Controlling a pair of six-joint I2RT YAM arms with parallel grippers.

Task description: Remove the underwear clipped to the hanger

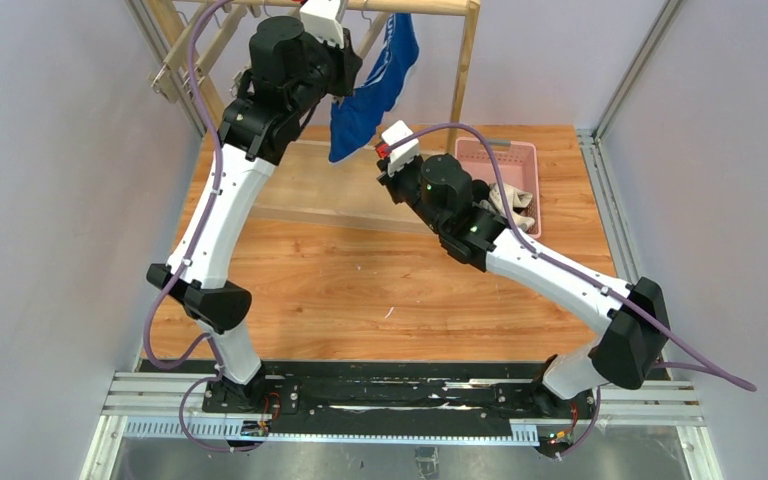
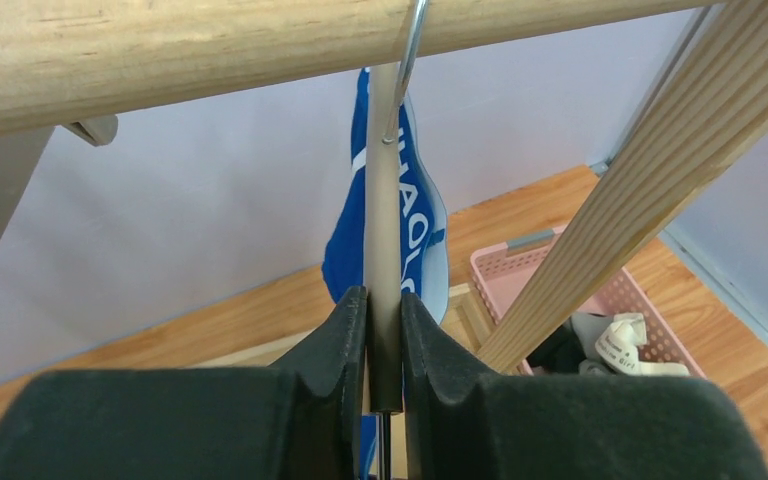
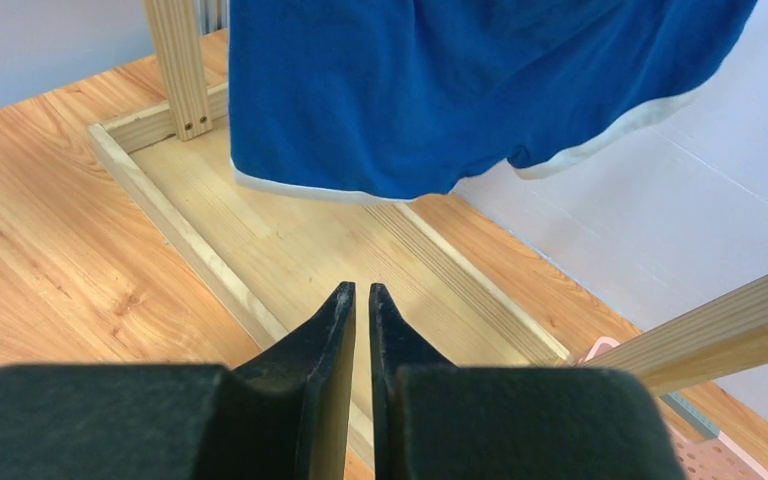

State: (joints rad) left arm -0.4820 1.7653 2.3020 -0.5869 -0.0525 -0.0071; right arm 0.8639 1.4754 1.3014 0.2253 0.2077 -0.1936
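Observation:
The bright blue underwear (image 1: 375, 85) with white markings hangs from a grey hanger (image 2: 384, 230) on the wooden rack's top rod (image 2: 210, 50). My left gripper (image 2: 384, 295) is raised to the rod and shut on the hanger's bar, with the blue cloth (image 2: 422, 235) just behind it; in the top view it (image 1: 350, 68) is at the cloth's upper left. My right gripper (image 3: 362, 290) is shut and empty, high over the rack's base, below and in front of the blue hem (image 3: 440, 90); in the top view it (image 1: 386, 156) is by the cloth's lower edge. Dark and pale grey cloth (image 2: 600, 345) lies in the basket.
A pink basket (image 1: 505, 160) stands at the back right beside the rack. The rack's slanted leg (image 2: 640, 190) crosses close to the right of the hanger. Its base frame (image 3: 190, 240) lies on the wooden table under the right gripper. Grey walls stand close on both sides.

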